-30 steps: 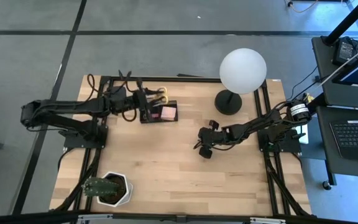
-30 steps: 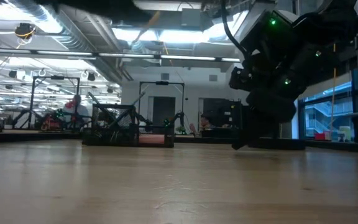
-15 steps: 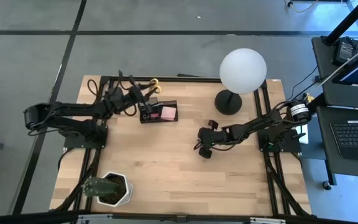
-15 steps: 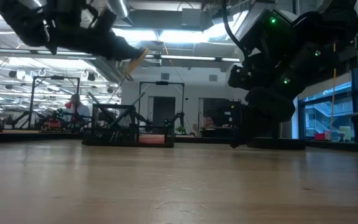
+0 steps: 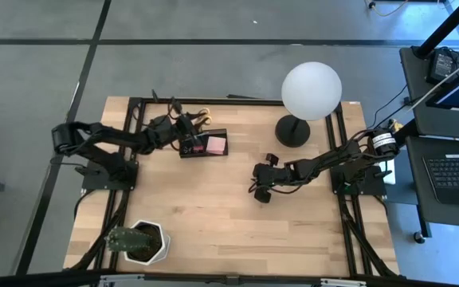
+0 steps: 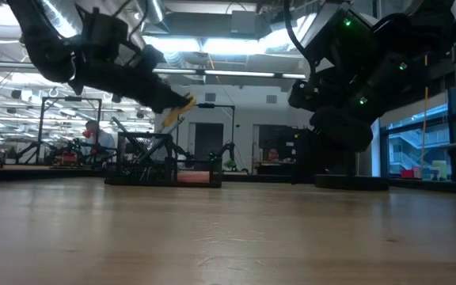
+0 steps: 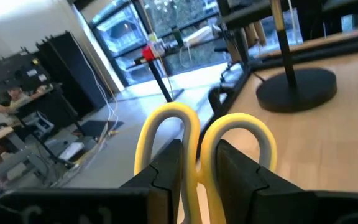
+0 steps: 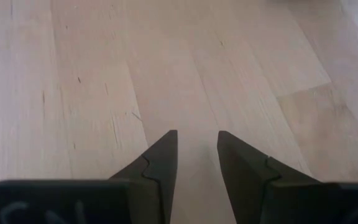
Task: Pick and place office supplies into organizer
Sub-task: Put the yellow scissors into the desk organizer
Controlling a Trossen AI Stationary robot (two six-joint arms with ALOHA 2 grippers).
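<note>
Scissors [image 7: 194, 146] lifted, clamped between left tool [image 7: 196, 163] fingers.

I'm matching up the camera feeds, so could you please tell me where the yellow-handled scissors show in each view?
High view: scissors at the left gripper, above the organizer.
Low view: yellow handles upper left, over the organizer.
Left wrist view: handles centre, clamped between fingers.
Right wrist view: not in it.
Shared landmark: the organizer.

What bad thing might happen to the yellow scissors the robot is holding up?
1. The left gripper pinches the yellow-handled scissors only where the two handle loops meet, so they might swivel or slip.
2. They hang in the air above the small black organizer tray, so a drop could miss it or knock the pink sticky-note pad inside.
</note>
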